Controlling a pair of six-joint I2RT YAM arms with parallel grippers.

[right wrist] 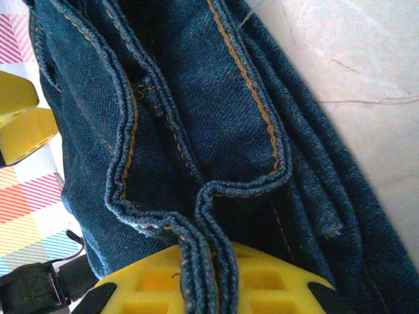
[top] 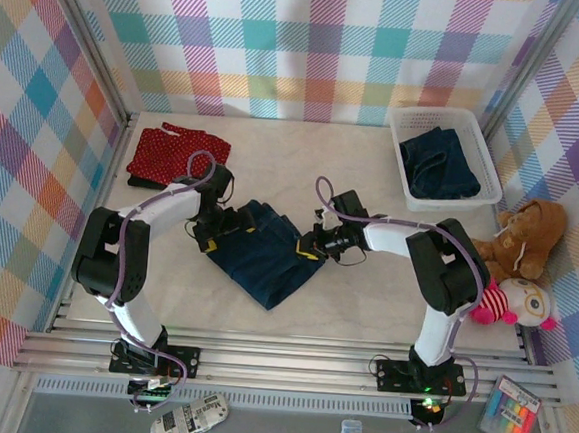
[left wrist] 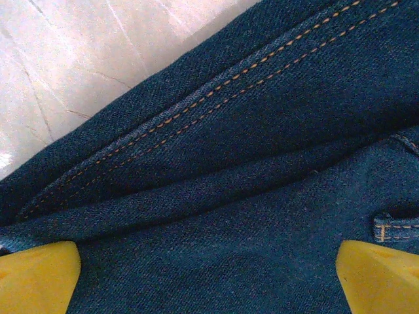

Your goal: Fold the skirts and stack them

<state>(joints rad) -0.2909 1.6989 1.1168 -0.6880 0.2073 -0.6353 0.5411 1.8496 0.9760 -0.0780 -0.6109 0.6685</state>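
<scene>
Lying at centre frame, the denim skirt (top: 266,260) has its right edge pinched by the right gripper (top: 312,246), while the left gripper (top: 211,232), jaws spread wide, sits over its left edge; a red dotted skirt (top: 179,156) lies upper left, a white basket (top: 448,117) upper right.

A robot lab test cell: plaid cloth walls (top: 324,39) on aluminium framing (top: 288,362) around a pale table (top: 363,303).
</scene>
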